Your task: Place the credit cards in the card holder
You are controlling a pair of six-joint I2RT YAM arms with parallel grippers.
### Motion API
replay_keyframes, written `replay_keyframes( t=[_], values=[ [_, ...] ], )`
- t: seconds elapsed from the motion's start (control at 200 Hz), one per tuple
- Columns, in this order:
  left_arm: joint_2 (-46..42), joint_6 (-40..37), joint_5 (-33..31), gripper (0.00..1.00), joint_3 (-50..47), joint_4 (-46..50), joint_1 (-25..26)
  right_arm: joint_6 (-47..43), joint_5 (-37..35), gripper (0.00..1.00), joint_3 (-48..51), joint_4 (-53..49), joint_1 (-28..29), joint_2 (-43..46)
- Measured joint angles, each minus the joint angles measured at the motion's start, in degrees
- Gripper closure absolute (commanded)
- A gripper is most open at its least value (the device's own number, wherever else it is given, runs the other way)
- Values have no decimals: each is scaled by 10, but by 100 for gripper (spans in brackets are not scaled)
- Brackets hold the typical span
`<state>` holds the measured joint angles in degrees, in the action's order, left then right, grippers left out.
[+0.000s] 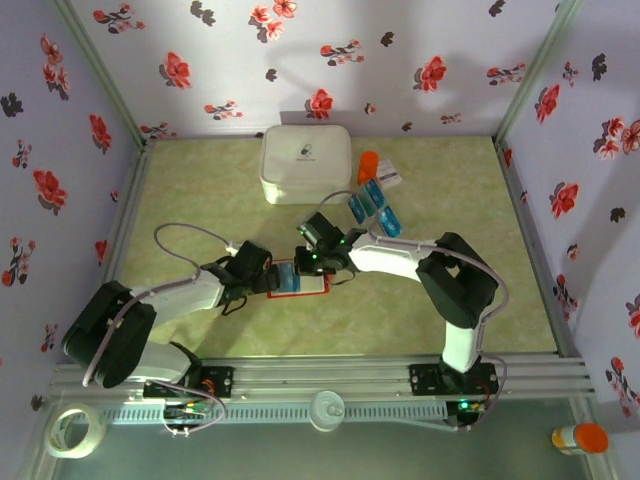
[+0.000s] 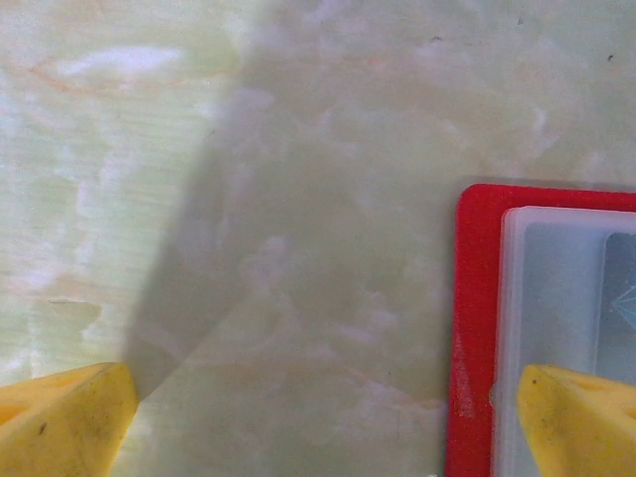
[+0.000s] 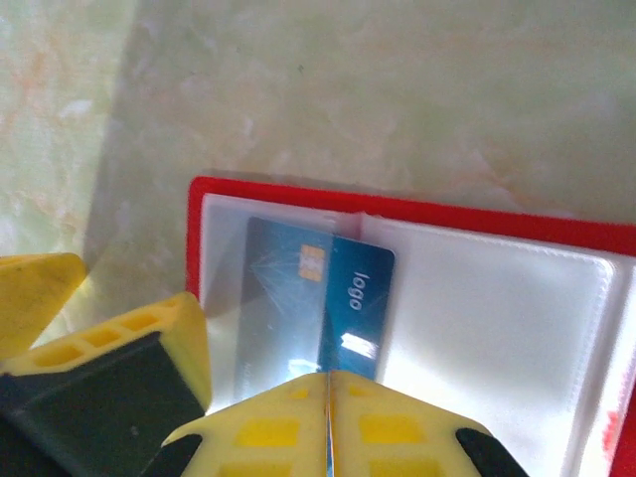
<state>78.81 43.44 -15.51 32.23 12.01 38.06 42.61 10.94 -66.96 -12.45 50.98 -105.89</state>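
The red card holder [image 1: 312, 287] lies open in mid-table, its pale inside [image 3: 497, 328] facing up. One teal-blue credit card [image 3: 360, 298], marked with a chip and "logo", lies flat with its left part under the clear pocket. My right gripper [image 3: 328, 386] is shut on that card's near edge, just above the holder [image 1: 305, 268]. My left gripper [image 2: 318, 427] is open wide at the holder's left edge [image 1: 272, 283]. One of its fingers [image 2: 576, 422] rests on the holder [image 2: 472, 328], the other on the table. More credit cards [image 1: 372, 206] lie on a clear sheet behind.
A big white rounded box [image 1: 305, 163] stands at the back centre. An orange item [image 1: 368, 165] and a white packet [image 1: 389, 177] sit to its right. Flowered walls close three sides. A tape roll [image 1: 75, 432] and an orange-capped bottle [image 1: 580, 438] lie before the rail.
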Motion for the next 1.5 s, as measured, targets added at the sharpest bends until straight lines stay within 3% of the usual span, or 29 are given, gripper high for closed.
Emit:
replay_keyframes(
  t=[0.915, 1.5],
  values=[
    [-8, 4, -1, 0, -5, -6, -1, 11, 27, 94, -38, 30, 5, -82],
    [-19, 64, -1, 0, 6, 65, -35, 24, 36, 92, -21, 37, 1, -42]
  ],
)
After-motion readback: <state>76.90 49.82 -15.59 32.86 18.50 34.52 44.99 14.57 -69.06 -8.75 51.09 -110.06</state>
